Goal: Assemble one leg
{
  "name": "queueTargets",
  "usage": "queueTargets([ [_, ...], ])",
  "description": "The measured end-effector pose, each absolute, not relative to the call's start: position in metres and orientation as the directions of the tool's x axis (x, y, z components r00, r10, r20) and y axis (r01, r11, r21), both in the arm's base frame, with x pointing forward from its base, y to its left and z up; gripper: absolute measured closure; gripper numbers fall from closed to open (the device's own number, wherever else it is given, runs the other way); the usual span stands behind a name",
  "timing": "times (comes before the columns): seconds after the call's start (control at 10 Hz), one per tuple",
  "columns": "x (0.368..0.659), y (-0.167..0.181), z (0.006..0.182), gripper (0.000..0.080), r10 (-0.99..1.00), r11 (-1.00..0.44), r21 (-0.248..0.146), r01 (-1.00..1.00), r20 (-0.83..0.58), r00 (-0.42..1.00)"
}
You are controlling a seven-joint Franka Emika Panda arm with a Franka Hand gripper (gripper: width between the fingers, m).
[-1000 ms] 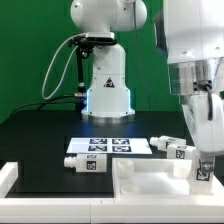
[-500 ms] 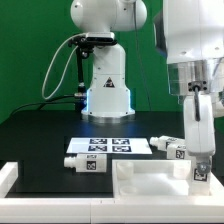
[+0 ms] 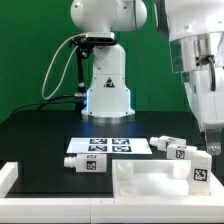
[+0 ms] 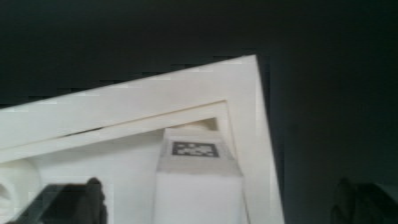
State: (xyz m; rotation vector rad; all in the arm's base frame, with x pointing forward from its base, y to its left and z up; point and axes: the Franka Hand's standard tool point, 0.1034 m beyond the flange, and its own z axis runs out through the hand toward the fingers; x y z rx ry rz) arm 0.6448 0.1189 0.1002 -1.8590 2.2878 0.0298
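White leg (image 3: 199, 167) stands upright at about 4 o'clock in the exterior view, a tag on its face, right at the near corner of the tabletop (image 3: 150, 180). On my wrist view the same leg (image 4: 196, 180) rises inside the corner of that white panel (image 4: 160, 110), tag toward the lens. I read the tabletop as a flat white piece with raised edges, lying at 5 o'clock on the black table (image 3: 45, 135).

Just above the leg I see the gripper (image 3: 214, 148) at 3 o'clock, hanging from the white arm (image 3: 200, 60) that comes down from 1 o'clock. Its fingers are half cut by the frame edge, and in the wrist view only dark blurred tips (image 4: 71, 198) show, but they stand wide open and do not hold the leg.

Further out, two more legs (image 3: 168, 147) lie together on the table at 3 o'clock, beside the marker board (image 3: 108, 145), which sits flat near centre. Another leg (image 3: 82, 163) lies at 7 o'clock, just in front of that board. Behind it all, at 12 o'clock, stands the robot base (image 3: 105, 70) against a green backdrop (image 3: 30, 50).
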Motion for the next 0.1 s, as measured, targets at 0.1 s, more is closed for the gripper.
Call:
queueTargets([
  [0.1,0.6442,0.1190,0.0973,0.0152,-0.969,0.209,-0.103,-0.973,-0.159,-0.191],
])
